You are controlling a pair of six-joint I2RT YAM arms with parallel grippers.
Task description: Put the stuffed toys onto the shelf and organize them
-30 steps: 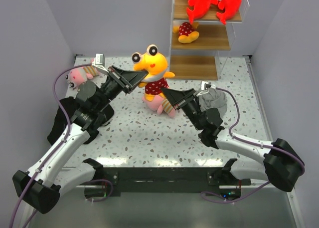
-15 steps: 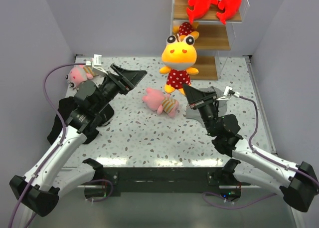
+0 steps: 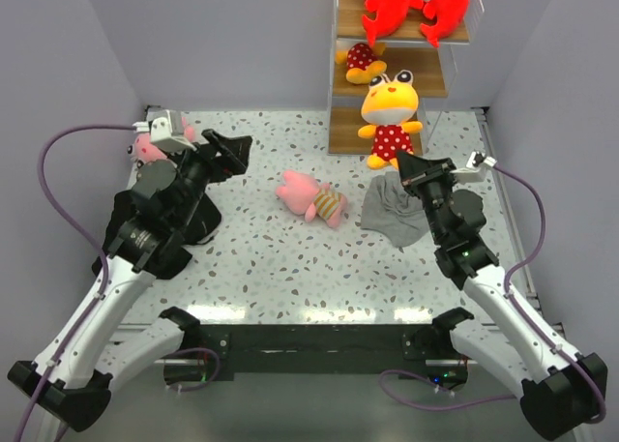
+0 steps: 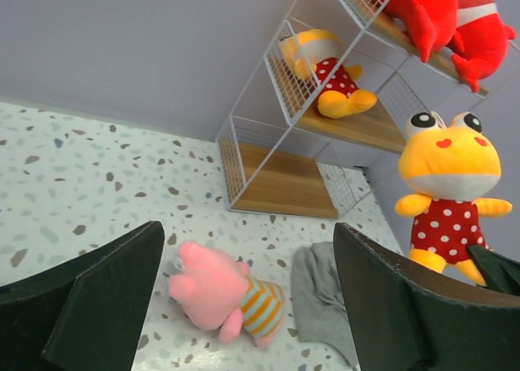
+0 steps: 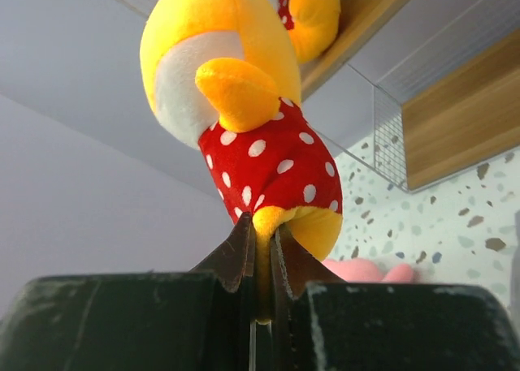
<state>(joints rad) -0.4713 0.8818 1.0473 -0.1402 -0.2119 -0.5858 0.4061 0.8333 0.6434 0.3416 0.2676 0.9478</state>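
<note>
My right gripper (image 3: 406, 167) (image 5: 262, 229) is shut on the foot of a yellow-orange stuffed toy (image 3: 390, 113) (image 5: 244, 87) (image 4: 449, 184) in a red dotted top. It holds the toy upright in the air just in front of the shelf (image 3: 348, 132) (image 4: 276, 188). A matching yellow toy (image 3: 363, 62) (image 4: 329, 79) lies on the middle board. Two red-and-white toys (image 3: 416, 2) sit on the top board. A pink striped toy (image 3: 311, 196) (image 4: 219, 294) lies mid-table. My left gripper (image 3: 230, 150) (image 4: 246, 233) is open and holds nothing, and sits left of that toy. Another pink toy (image 3: 145, 150) lies behind it.
A grey cloth (image 3: 392, 210) (image 4: 321, 294) lies crumpled on the table below the right gripper. A black cloth (image 3: 121, 234) lies under the left arm. Grey walls close in the speckled table on the left, right and back.
The left gripper opened, let go of the yellow toy and drew back to the left. The right gripper carried the toy right and back, up to the shelf front.
</note>
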